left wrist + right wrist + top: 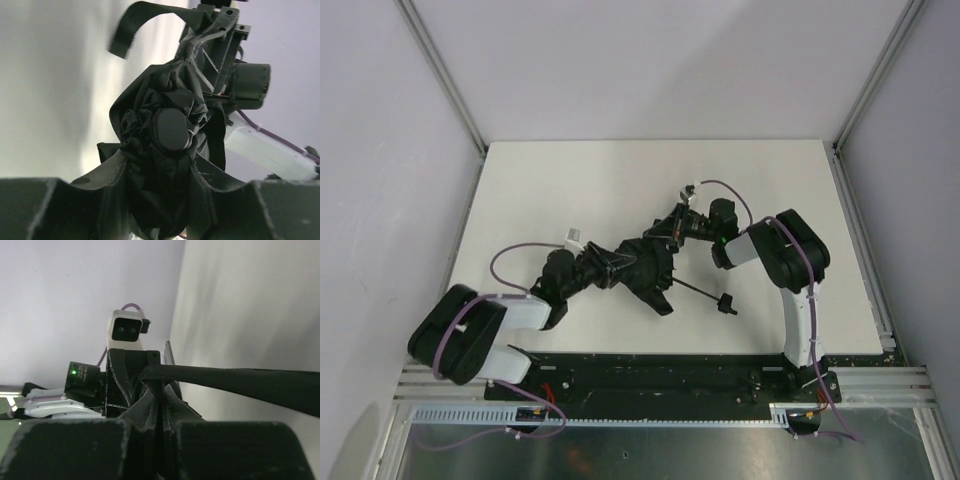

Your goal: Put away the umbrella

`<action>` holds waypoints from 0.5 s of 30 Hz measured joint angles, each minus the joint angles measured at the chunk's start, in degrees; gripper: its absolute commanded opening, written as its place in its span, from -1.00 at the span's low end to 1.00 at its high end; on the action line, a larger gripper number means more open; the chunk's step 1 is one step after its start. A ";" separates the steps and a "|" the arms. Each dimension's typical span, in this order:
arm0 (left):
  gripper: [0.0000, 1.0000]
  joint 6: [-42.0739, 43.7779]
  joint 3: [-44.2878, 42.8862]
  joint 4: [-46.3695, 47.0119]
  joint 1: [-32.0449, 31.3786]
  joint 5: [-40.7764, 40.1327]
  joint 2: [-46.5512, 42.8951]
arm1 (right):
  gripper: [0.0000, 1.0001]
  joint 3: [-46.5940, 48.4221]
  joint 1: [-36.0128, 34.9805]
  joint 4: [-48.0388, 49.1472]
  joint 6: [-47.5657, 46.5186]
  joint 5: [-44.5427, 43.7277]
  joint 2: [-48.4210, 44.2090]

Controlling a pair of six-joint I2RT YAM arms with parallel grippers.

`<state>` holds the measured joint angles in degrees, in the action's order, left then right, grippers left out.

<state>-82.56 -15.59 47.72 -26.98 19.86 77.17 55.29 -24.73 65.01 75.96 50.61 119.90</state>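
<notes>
Top view: black compact folding umbrella with a bunched matte fabric canopy sits mid-frame over the flat white table; cannot tell if it rests on it or is held just off. Thin black shaft sticks out toward lower right and ends in a small black knob handle. Left arm comes in low from lower left, with the left gripper on the canopy's left end. Right arm elbows in from the right, right gripper on the canopy's upper-right edge. Purple cable loops off the left wrist. Left wrist view: crumpled, creased black fabric fills the centre, with a smooth round black cap among the folds. Left gripper jaws are narrow, fingers pressed into the bundle from both sides. Flat black strap curls at upper left; right gripper at upper right pinches a fold. Right wrist view: right gripper jaws are nearly closed on a thin fold of the umbrella, and the strap runs off to the right edge. Left arm's white camera module sits behind at centre-left, with a green LED lit below it.
</notes>
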 measured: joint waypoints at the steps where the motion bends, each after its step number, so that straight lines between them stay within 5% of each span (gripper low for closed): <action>1: -1.00 0.50 0.07 0.04 0.00 -0.20 1.79 | -1.00 0.00 -0.02 -0.04 -0.59 0.09 1.42; 11: -1.00 1.29 -0.79 3.74 0.00 -1.07 17.53 | -0.94 0.00 -0.39 -7.43 -11.87 -1.99 6.99; 15: -1.00 -1.05 -0.55 5.09 -0.02 -1.01 19.93 | -0.73 2.62 0.00 -21.03 -21.22 -4.35 6.71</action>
<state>-83.61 -16.14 52.82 -27.00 18.85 97.10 57.91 -24.73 43.99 54.74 46.26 126.61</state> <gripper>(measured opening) 0.395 0.075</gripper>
